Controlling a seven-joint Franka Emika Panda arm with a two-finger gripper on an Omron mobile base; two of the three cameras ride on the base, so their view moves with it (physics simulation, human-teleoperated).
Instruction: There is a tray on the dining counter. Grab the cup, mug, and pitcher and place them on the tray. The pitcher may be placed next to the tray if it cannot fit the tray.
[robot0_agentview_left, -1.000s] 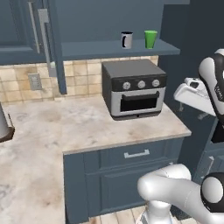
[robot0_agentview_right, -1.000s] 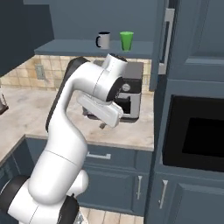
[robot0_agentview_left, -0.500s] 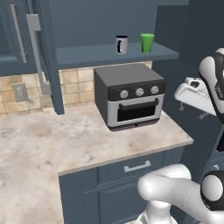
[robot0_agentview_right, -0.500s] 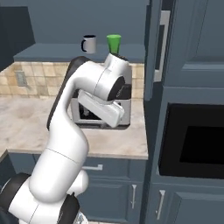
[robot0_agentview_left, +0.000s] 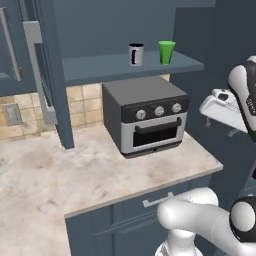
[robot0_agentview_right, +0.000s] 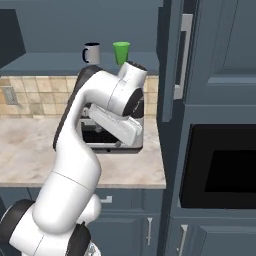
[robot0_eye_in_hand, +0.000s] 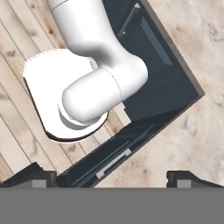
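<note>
While the pincer (robot0_eye_in_hand: 109, 178) hangs empty with its tips wide apart, the cup (robot0_agentview_left: 166, 51) and mug (robot0_agentview_left: 135, 54) stand close together on a high shelf (robot0_agentview_left: 100, 67) above the toaster oven (robot0_agentview_left: 147, 116) — reaching for one could topple the other.

No readable text, label or number anywhere.

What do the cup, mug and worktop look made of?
Cup: probably plastic; flat, uniform bright green, opaque.
Mug: likely glazed ceramic; pale body, dark navy rim.
Worktop: stone look, beige marbled veining, matte.
All rendered, so these are guesses.
</note>
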